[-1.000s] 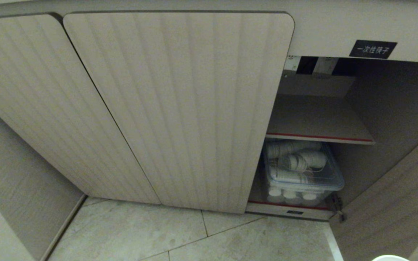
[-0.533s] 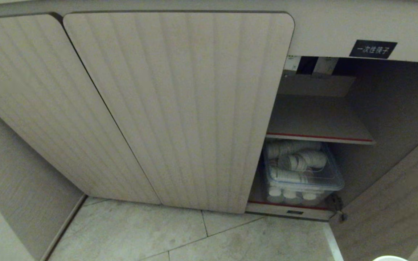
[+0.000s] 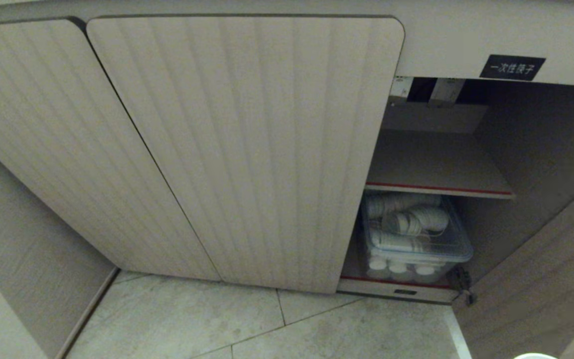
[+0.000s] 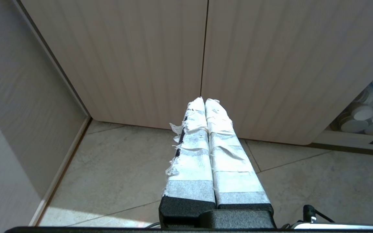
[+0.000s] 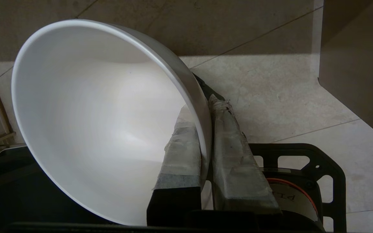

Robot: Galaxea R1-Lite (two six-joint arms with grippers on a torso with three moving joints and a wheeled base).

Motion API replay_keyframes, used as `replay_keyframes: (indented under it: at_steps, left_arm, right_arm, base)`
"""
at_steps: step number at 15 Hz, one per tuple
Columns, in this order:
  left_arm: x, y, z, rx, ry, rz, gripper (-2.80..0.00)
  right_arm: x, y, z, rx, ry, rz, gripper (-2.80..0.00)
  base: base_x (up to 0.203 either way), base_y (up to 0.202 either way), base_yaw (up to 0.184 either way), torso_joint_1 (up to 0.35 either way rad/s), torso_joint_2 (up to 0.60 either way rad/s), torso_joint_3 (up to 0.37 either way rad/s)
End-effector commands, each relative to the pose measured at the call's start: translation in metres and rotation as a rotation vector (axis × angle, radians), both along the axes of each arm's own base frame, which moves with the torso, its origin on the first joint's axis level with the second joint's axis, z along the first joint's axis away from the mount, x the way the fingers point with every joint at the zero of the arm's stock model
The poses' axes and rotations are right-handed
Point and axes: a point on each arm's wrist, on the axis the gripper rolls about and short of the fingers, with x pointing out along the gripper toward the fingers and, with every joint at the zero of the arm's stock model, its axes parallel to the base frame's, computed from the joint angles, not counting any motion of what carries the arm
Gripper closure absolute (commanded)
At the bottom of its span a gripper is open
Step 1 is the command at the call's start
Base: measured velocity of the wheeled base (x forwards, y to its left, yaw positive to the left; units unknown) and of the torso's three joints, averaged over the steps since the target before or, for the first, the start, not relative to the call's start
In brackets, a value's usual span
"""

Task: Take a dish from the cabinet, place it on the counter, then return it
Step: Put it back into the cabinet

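Note:
My right gripper (image 5: 202, 111) is shut on the rim of the dish (image 5: 102, 123), a plain white bowl with its opening facing up, one taped finger inside it and one outside. A sliver of the dish's (image 3: 534, 356) rim shows at the bottom right of the head view, low before the cabinet (image 3: 247, 149). The cabinet's right bay stands open, with a bare red-edged shelf (image 3: 436, 169) under a black label (image 3: 512, 67). My left gripper (image 4: 205, 99) is parked low over the floor, shut and holding nothing, facing the closed ribbed doors. The counter is out of view.
A clear plastic box (image 3: 414, 239) of white cups fills the bay under the shelf. The opened door (image 3: 541, 279) stands at the right. Pale floor tiles (image 3: 267, 324) lie in front, and a beige side wall (image 3: 13, 259) closes off the left. Black robot base parts (image 5: 306, 181) sit under the right gripper.

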Motion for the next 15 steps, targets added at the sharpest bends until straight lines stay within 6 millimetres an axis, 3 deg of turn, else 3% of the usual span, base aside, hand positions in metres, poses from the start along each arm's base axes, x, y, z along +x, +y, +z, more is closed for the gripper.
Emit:
replay_keyframes:
  at_steps: [1,15]
  left_arm:
    - [0.0,0.0,0.0,-0.001,-0.001,0.001,0.0]
    - [0.0,0.0,0.0,-0.001,-0.001,0.001,0.0]
  right_arm:
    - [-0.0003,0.0,-0.0003,0.001,0.004,-0.001,0.0]
    - [-0.0014,-0.0009,0.0001,-0.017,-0.009,-0.018,0.0]
  base:
    - [0.0,0.0,0.0,0.0,0.0,0.0]
    - [0.0,0.0,0.0,0.0,0.0,0.0]
